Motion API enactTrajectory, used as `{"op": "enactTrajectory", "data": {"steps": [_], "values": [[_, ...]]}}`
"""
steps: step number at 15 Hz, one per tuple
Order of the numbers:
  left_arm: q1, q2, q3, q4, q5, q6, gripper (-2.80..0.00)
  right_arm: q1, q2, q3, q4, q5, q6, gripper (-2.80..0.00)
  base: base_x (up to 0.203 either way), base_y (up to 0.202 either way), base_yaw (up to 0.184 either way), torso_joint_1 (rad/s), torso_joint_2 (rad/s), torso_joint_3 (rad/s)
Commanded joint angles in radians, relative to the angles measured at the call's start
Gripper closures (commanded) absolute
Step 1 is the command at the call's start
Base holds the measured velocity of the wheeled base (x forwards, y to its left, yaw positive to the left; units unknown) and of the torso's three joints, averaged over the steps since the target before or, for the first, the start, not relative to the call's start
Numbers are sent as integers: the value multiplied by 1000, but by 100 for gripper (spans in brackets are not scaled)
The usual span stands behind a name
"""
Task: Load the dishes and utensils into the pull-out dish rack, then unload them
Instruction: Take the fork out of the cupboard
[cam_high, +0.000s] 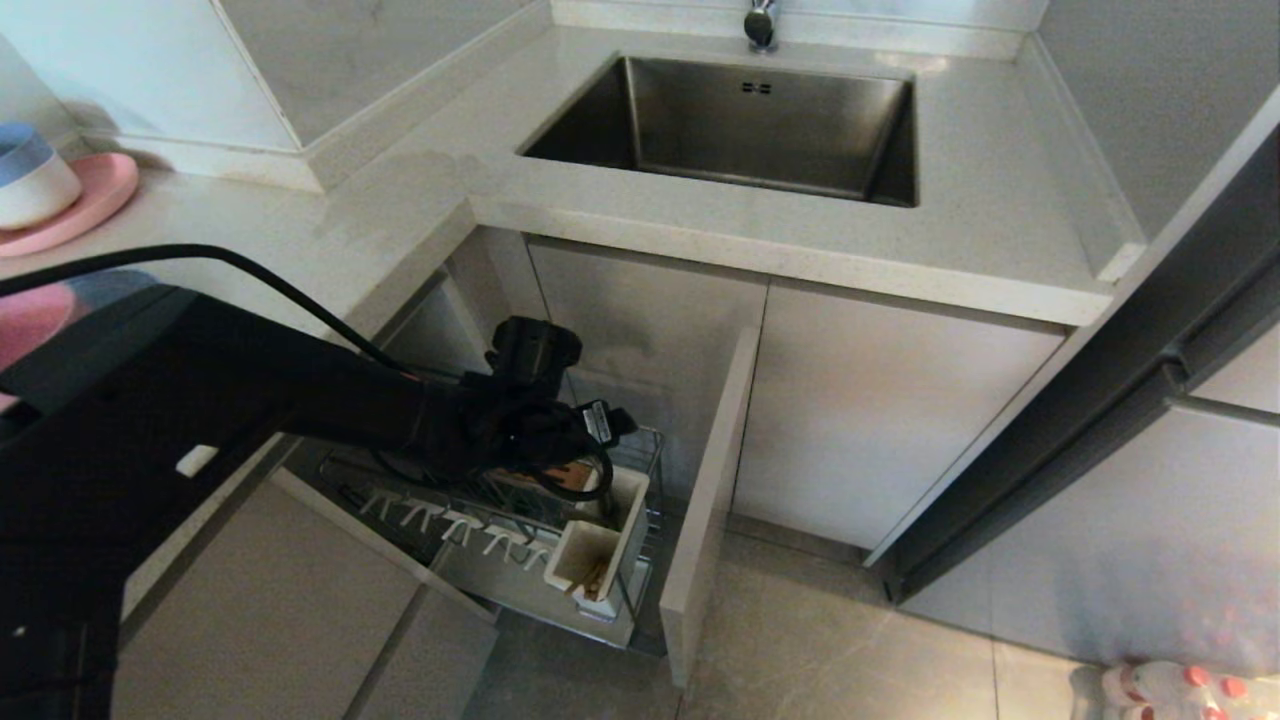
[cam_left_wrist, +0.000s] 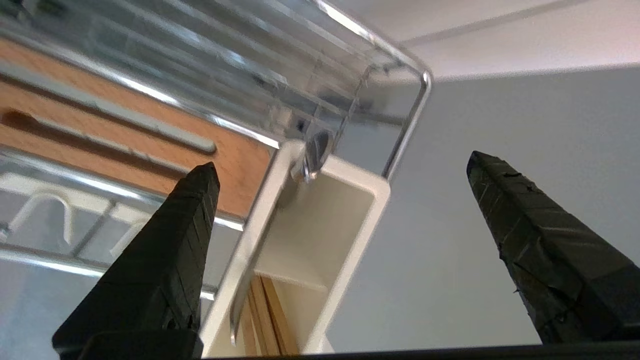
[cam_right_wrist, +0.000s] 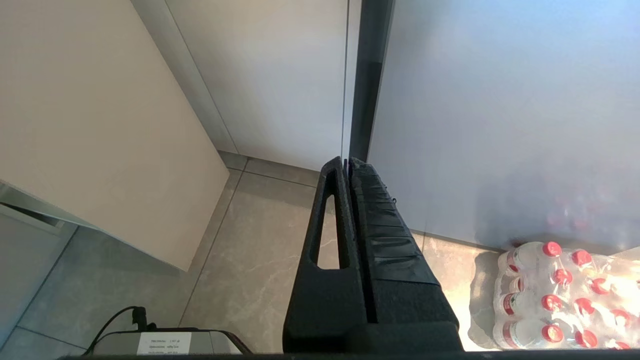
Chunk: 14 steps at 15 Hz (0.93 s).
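Observation:
The pull-out dish rack (cam_high: 650, 445) stands drawn out below the counter, its beige front panel (cam_high: 705, 510) to the right. My left gripper (cam_high: 590, 470) hovers over the rack's white utensil box (cam_high: 578, 562). In the left wrist view this gripper (cam_left_wrist: 340, 167) is open and empty, with the box (cam_left_wrist: 352, 235) between the fingertips but farther off. A silver spoon (cam_left_wrist: 312, 152) leans along one box wall. The chopsticks (cam_left_wrist: 265, 320) stand in the nearer compartment. Pink and blue dishes (cam_high: 40, 315) peek out behind my left arm, mostly hidden. My right gripper (cam_right_wrist: 347, 162) is shut, parked over the floor.
A pink plate (cam_high: 95, 200) with a blue-and-white bowl (cam_high: 30, 180) sits on the counter's far left. The sink (cam_high: 740, 125) is behind the rack. White plate prongs (cam_high: 450, 520) and a brown slotted strip (cam_left_wrist: 150, 125) fill the rack. A pack of water bottles (cam_right_wrist: 560, 295) lies on the floor.

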Motion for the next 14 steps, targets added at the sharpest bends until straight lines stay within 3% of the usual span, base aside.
{"op": "enactTrajectory", "data": {"steps": [1, 4, 8, 14], "values": [[-9, 3, 19, -32, 27, 8, -280, 0, 2, 0, -1, 0, 0, 0, 0, 0, 0, 0, 0, 0], [-22, 47, 54, -139, 109, 40, -280, 0, 1, 0, -1, 0, 0, 0, 0, 0, 0, 0, 0, 0], [-28, 82, 62, -197, 163, 41, -280, 0, 1, 0, -1, 0, 0, 0, 0, 0, 0, 0, 0, 0], [-22, 123, 43, -208, 175, 41, -280, 0, 2, 0, -1, 0, 0, 0, 0, 0, 0, 0, 0, 0]]}}
